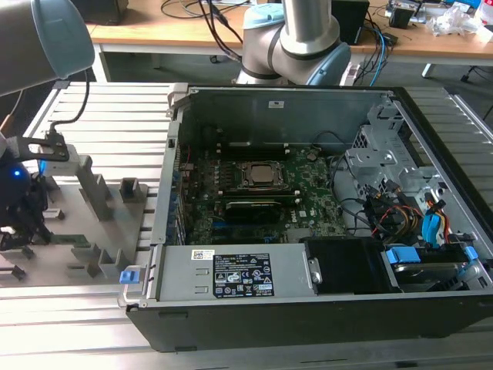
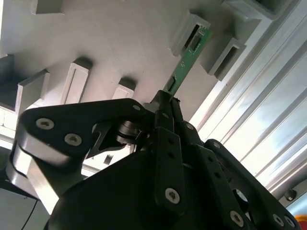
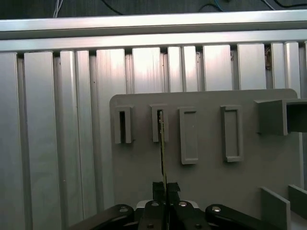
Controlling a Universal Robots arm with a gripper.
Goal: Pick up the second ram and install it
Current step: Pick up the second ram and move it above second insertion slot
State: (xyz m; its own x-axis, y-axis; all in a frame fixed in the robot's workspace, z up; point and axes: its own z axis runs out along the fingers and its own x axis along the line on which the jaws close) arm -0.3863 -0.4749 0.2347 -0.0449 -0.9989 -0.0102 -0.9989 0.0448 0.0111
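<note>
Evidently the gripper (image 2: 165, 103) pinches one end of the second ram (image 2: 189, 60), its fingers closed down onto the flat faces. The far end sits clear of a grey holder (image 2: 182, 28). The board looks light, stiff and fragile, so a gentle, square grip suits it.

Even light is falling across the bench (image 1: 100, 123) in the exterior view, while the computer case (image 1: 293, 108) is lying dim inside. In the second wrist view glare is bleaching the slats (image 2: 261, 139) and the tool (image 2: 165, 99) is showing almost black. In the first wrist view the holder blocks (image 3: 188, 135) are casting faint shadows.
</note>
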